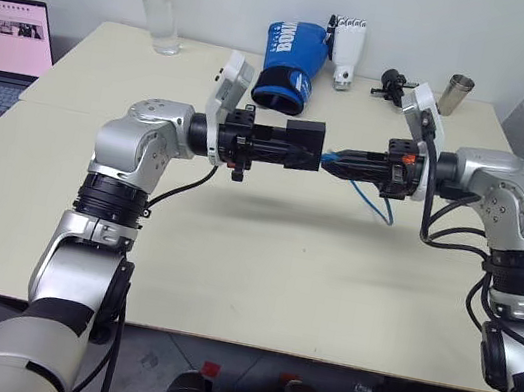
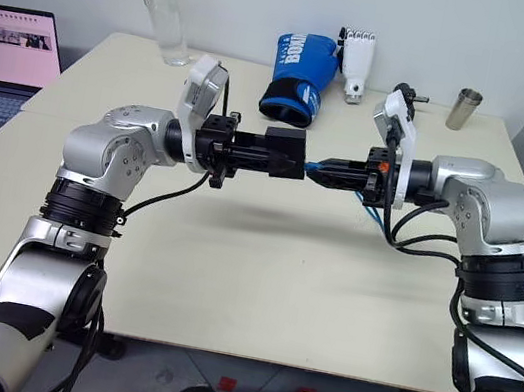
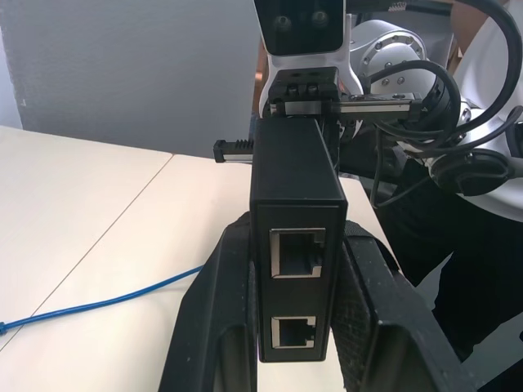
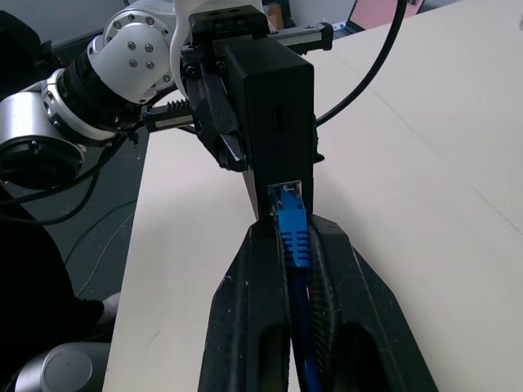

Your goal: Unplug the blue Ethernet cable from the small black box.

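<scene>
Blue Ethernet cable (image 4: 292, 237) still plugged into small black box (image 4: 274, 106), above table (image 1: 261, 257).

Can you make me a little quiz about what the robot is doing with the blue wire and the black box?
1. True or false: the blue Ethernet cable is already pulled out of the small black box.
2. Which gripper holds the box? A) left gripper B) right gripper C) neither
3. Fill in: on the box's face in the left wrist view, you can see ___ empty sockets.

Key
1. False: the plug sits at the box's socket, with the right gripper shut on the cable just behind it.
2. A: the left gripper is shut on the box, held up above the table.
3. Two.
</scene>
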Robot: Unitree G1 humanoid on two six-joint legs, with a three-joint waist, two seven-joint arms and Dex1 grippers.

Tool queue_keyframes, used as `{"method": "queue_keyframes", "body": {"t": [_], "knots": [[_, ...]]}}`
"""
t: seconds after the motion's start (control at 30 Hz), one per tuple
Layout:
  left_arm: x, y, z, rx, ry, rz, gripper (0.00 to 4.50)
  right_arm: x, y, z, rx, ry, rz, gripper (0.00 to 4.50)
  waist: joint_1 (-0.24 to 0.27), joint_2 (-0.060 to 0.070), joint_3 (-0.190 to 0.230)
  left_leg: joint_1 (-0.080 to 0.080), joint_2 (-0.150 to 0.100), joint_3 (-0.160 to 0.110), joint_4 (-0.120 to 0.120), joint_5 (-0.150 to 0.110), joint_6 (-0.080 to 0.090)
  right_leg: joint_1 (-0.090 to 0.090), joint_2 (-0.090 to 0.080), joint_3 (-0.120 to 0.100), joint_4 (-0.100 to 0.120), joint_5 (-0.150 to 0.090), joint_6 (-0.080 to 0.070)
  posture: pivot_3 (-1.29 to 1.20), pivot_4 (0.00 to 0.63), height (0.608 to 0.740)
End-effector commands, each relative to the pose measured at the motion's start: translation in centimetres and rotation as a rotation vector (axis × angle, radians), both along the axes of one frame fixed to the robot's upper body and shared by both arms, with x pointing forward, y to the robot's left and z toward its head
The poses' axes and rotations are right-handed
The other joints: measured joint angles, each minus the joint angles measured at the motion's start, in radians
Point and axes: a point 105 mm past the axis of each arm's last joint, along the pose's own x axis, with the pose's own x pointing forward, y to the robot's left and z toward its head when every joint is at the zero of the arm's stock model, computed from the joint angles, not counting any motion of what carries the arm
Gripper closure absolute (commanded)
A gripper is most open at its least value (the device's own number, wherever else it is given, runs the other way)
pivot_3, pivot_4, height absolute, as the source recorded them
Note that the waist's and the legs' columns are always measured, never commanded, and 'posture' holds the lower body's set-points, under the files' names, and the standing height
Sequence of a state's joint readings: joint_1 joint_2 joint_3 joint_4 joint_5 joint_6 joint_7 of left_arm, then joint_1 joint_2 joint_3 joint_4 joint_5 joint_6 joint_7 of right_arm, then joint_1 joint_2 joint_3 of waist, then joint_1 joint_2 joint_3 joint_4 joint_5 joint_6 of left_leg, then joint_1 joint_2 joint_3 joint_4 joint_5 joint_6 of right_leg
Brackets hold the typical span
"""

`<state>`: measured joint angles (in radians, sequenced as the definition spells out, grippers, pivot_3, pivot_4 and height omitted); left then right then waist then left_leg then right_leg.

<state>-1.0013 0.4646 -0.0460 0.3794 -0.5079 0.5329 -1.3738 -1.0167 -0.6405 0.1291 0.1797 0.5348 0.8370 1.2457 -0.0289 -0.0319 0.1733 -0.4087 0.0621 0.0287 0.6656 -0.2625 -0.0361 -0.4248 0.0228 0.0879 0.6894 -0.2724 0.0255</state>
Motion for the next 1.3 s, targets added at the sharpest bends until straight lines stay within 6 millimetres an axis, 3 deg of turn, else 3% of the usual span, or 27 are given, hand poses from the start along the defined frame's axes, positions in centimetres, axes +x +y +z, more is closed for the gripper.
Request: {"method": "queue_keyframes", "body": {"t": [0.03,0.2,0.6,0.67,0.77,0.93,1.13,1.2,1.3], "knots": [[-0.4,1.3,1.4,0.001,-0.063,0.012,3.71,0.5,-5.0,0.5,-0.056,-0.021,-0.135,4.48,0.001,0.000,0.000,0.000,0.000,0.000,0.000,0.000,0.000,0.000,0.000,0.000,0.000,0.000,0.000,0.00,0.150,0.740],[-0.4,1.7,1.1,0.012,-0.058,0.018,3.71,0.4,-6.1,0.4,-0.071,-0.012,-0.161,4.48,-0.002,0.000,0.000,0.000,0.000,0.000,0.000,0.000,0.000,0.000,0.000,0.000,0.000,0.000,0.000,0.00,0.150,0.740],[-0.2,1.7,1.2,0.016,-0.063,0.015,3.71,0.7,-6.4,-0.5,-0.093,-0.037,-0.202,4.48,-0.003,0.000,0.000,-0.001,0.000,0.000,0.000,0.000,0.000,-0.001,0.000,0.001,0.000,0.000,0.000,0.00,0.150,0.740],[-0.2,1.8,1.2,0.015,-0.063,0.023,3.71,2.2,-7.2,-2.1,-0.169,-0.104,-0.316,4.48,-0.003,0.000,0.000,-0.001,0.000,0.000,0.000,0.000,0.000,-0.001,0.000,0.000,-0.001,0.000,0.000,0.00,0.150,0.740],[-0.3,1.9,0.9,0.011,-0.055,0.035,3.71,4.3,-8.6,-6.2,-0.292,-0.203,-0.502,4.48,-0.003,-0.001,-0.001,0.000,0.000,0.000,0.000,0.000,0.000,0.000,0.000,0.000,0.000,0.000,0.000,0.00,0.150,0.740],[-0.3,2.3,0.5,0.010,-0.045,0.058,3.71,3.9,-9.1,-11.1,-0.422,-0.322,-0.536,4.48,-0.003,0.000,0.000,-0.002,0.000,0.001,0.000,0.000,0.000,-0.001,0.000,0.001,0.001,0.000,0.000,0.00,0.150,0.740],[-0.4,2.4,0.4,0.008,-0.039,0.069,3.71,2.3,-8.7,-14.0,-0.445,-0.312,-0.509,4.48,-0.003,0.000,0.000,-0.002,0.000,0.000,0.002,0.000,0.000,-0.002,0.000,0.001,0.002,0.000,0.000,0.00,0.150,0.740],[-0.4,2.4,0.4,0.007,-0.039,0.070,3.71,1.9,-8.7,-14.4,-0.446,-0.292,-0.499,3.78,-0.003,0.000,0.000,-0.001,0.000,0.000,0.002,0.000,0.000,-0.001,0.000,0.001,0.002,0.000,0.000,0.00,0.150,0.740],[-0.4,2.3,0.4,0.004,-0.038,0.068,3.71,1.4,-8.8,-14.7,-0.449,-0.269,-0.482,3.14,-0.003,0.000,0.000,-0.001,0.000,0.000,0.002,0.000,0.000,-0.001,0.000,0.001,0.002,0.000,0.000,0.00,0.150,0.740]]}}
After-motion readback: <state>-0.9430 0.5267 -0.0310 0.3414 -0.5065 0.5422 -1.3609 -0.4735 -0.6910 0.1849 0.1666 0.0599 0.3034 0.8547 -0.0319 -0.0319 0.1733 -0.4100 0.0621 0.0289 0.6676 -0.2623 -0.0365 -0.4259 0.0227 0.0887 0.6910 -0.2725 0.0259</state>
